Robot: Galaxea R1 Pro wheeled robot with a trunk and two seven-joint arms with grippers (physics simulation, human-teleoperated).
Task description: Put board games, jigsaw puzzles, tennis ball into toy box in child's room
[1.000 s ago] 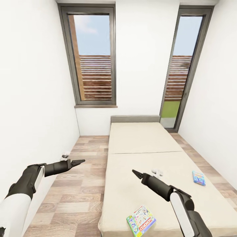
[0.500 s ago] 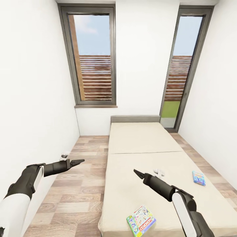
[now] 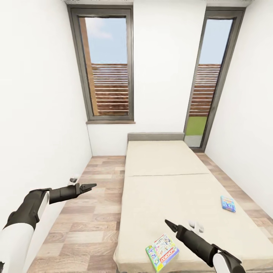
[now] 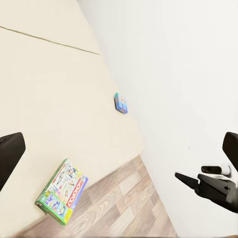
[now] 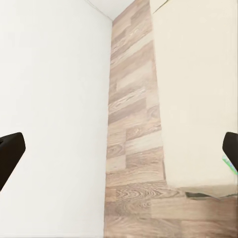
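Right gripper (image 3: 169,225): I am carrying it empty, jaws spread wide going by the fingertips (image 5: 10,153) at opposite edges of my right wrist view. It is hanging over the near part of the bed (image 3: 163,197), just beside the white-green board game (image 3: 162,252).

Left gripper (image 3: 88,186): I am holding it empty over the wooden floor (image 3: 91,223), beside the left wall (image 3: 34,125); fingertips (image 4: 7,158) likewise wide apart in my left wrist view.

White-green board game: lying flat at the bed's near corner, close to the foot and floor-side edges.

Blue board game (image 3: 228,203): lying flat near the bed's far-side edge, well apart from the first.

Step in hand, as I am judging it: reaching for the near box. I am favouring its overhanging-side edge, since a flat box on a soft mattress offers little underneath; a slide toward the rim could expose a lip.

Room: the floor strip between bed and left wall is open; the right wall (image 3: 246,113) is crowding the blue box's side.
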